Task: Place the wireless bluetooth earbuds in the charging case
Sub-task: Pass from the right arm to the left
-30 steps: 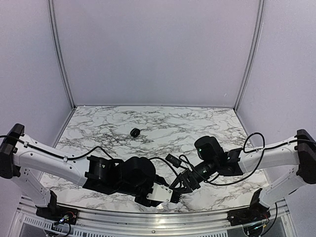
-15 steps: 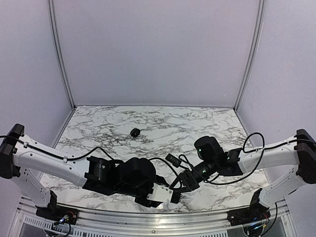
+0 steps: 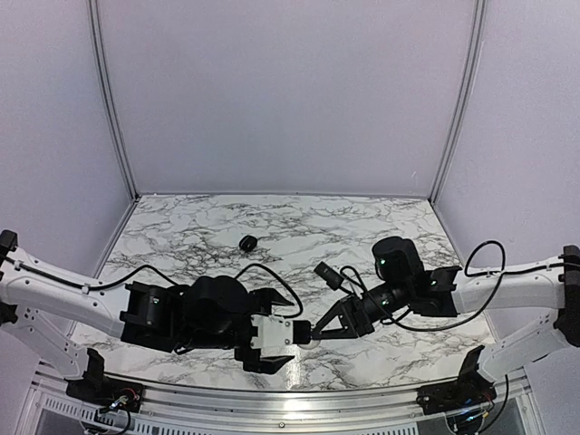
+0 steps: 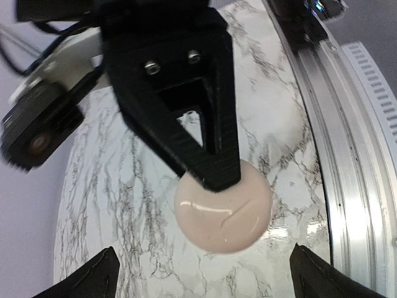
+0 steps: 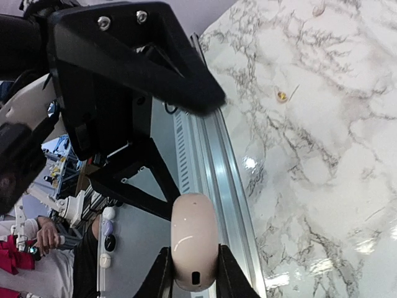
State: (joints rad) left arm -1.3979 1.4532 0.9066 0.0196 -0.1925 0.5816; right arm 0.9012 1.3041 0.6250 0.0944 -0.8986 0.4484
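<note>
Black puck (image 3: 247, 243) lying at far left of marble table (image 3: 381, 222), well apart from both arms; metal rail (image 3: 362, 405) bounding near edge. Charging case (image 4: 226, 217) clamped shut-lidded in right gripper (image 3: 313, 337) near that rail; left gripper (image 3: 286, 328) spread wide just left, holding nothing.

No lettering, brand, number or sign can be read anywhere in these views, neither on the charging case (image 4: 223, 217) nor on the marbled surface (image 3: 299, 227).
</note>
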